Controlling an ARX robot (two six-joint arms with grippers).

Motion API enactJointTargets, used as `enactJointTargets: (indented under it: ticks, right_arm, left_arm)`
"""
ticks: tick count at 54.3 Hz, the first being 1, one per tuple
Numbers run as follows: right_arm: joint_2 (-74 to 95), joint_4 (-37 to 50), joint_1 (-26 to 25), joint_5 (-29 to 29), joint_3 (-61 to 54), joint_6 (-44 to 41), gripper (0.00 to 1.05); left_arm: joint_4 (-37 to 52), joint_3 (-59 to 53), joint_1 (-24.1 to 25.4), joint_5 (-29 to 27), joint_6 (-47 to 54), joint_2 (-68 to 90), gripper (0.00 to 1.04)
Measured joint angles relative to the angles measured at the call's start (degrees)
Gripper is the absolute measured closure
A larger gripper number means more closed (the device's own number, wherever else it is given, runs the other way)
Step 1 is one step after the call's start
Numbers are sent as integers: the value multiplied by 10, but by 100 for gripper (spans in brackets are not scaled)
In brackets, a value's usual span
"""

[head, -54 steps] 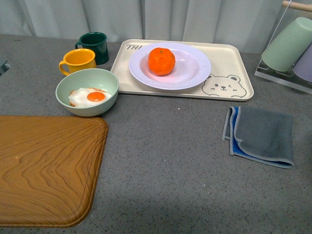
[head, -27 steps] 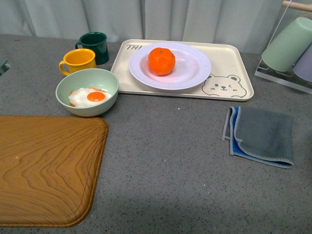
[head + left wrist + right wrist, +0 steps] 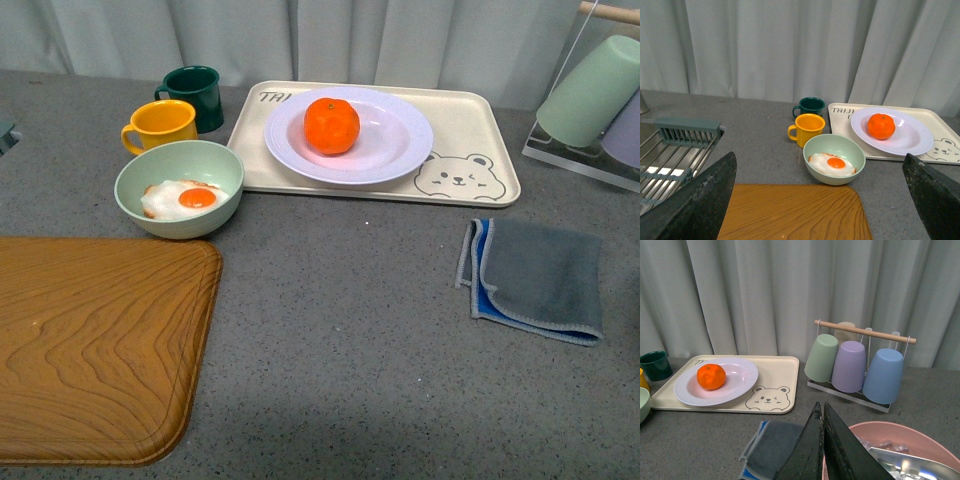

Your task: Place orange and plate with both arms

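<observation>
With its dark fingers [image 3: 695, 200] spread wide apart and holding nothing, left gripper [image 3: 815, 200] up above the wooden tray [image 3: 790, 212] at the table's near-left corner. Right gripper [image 3: 823, 450] pinched closed, empty, over the grey cloth [image 3: 772, 442] near the right edge. Further out, orange [image 3: 332, 125] on the white plate [image 3: 395, 140], sitting on the bear tray [image 3: 470, 150] along the far edge, green bowl [image 3: 180, 187] just beside.
</observation>
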Motion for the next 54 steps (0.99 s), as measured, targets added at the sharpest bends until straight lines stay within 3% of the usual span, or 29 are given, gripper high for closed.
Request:
enactJointTargets:
  ticks: [7,10,30,37,54]
  right_arm:
    - [0,-1,0,0,0,0,104]
    - [0,-1,0,0,0,-1,97]
    - [0,-1,0,0,0,-1,35]
    - [-1,-1,0,0,0,0,8]
    - [-1,-1,0,0,0,0,9]
  left_arm:
    - [0,0,0,0,0,0,7]
    - [0,0,0,0,0,0,7]
    - [0,0,0,0,0,0,7]
    - [0,0,0,0,0,0,7]
    - [0,0,0,0,0,0,7]
